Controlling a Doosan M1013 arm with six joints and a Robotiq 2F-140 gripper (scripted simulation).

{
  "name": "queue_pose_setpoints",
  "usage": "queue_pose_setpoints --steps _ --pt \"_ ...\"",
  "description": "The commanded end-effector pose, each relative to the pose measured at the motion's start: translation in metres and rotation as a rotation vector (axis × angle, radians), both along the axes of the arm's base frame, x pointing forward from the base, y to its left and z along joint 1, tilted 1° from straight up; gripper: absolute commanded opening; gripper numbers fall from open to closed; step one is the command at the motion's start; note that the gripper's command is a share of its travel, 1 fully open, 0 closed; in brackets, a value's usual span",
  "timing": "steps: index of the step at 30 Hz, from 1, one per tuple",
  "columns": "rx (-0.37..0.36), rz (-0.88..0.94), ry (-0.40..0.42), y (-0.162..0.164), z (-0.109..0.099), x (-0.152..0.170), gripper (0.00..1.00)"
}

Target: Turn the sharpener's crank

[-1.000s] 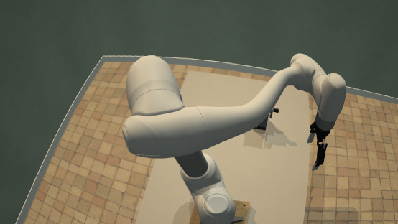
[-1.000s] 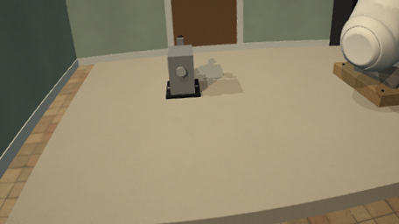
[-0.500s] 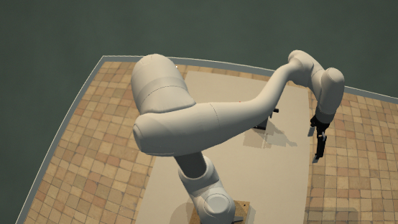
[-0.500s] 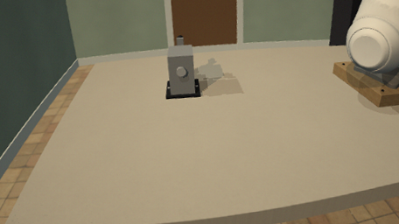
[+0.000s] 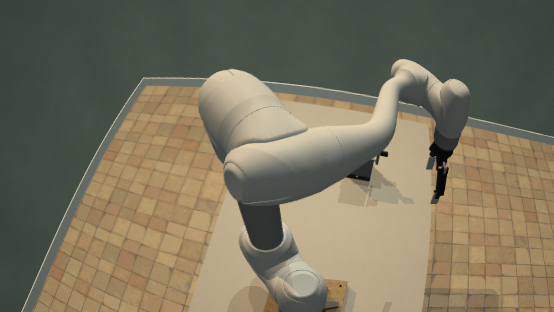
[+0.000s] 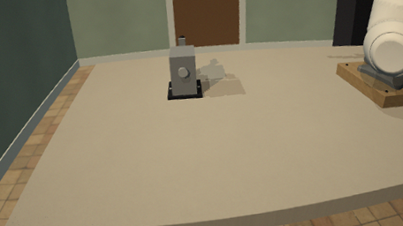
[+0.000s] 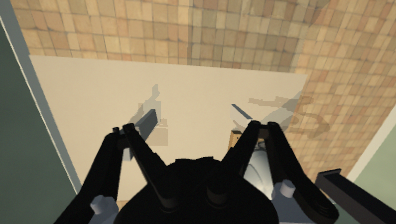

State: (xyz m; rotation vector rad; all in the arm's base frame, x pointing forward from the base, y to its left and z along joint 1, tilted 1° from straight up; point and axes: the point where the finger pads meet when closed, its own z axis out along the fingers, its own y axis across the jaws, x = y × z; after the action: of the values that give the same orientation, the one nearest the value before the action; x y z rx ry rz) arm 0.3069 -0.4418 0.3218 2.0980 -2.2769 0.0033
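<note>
My gripper (image 5: 440, 172): jaws spread to their widest, nothing between them; hanging beyond the table's far edge, over the tiled floor (image 5: 500, 200)
My fingers: two black linkages seen in the wrist view, splayed left and right, tips apart with only table top and shadow showing between them
Table (image 6: 147, 159): beige top, filling the middle of the wrist view; its edge runs under me
Pencil sharpener (image 6: 184, 71): grey box on a black base, standing upright near the middle of the table's far half; in the top view mostly hidden beneath my forearm
Bearing to sharpener: in the top view, at about 9 o'clock from my jaws, well apart, and lower than I hang
Crank knob (image 6: 182, 39): small dark stub showing above the box's top edge, so I judge it at the top of its circle; crank end faces away from the exterior camera, towards my side
Knob's long axis: cannot tell surely; too small
Coming move, as I judge: travel towards 9 o'clock and down, jaws astride the knob
</note>
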Motion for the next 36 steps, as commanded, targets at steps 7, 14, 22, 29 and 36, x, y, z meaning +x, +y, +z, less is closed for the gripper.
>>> queue_pose_setpoints --steps 7,14,22,29,36 --pt "0.004 -0.045 -0.023 0.001 -0.024 0.085 1.0" --pt "0.009 -0.069 -0.031 0.009 -0.039 0.131 1.0" --pt "0.015 -0.099 -0.039 0.025 -0.059 0.187 1.0" --pt "0.021 -0.122 -0.044 0.042 -0.076 0.23 1.0" --pt "0.028 -0.147 -0.048 0.064 -0.096 0.275 1.0"
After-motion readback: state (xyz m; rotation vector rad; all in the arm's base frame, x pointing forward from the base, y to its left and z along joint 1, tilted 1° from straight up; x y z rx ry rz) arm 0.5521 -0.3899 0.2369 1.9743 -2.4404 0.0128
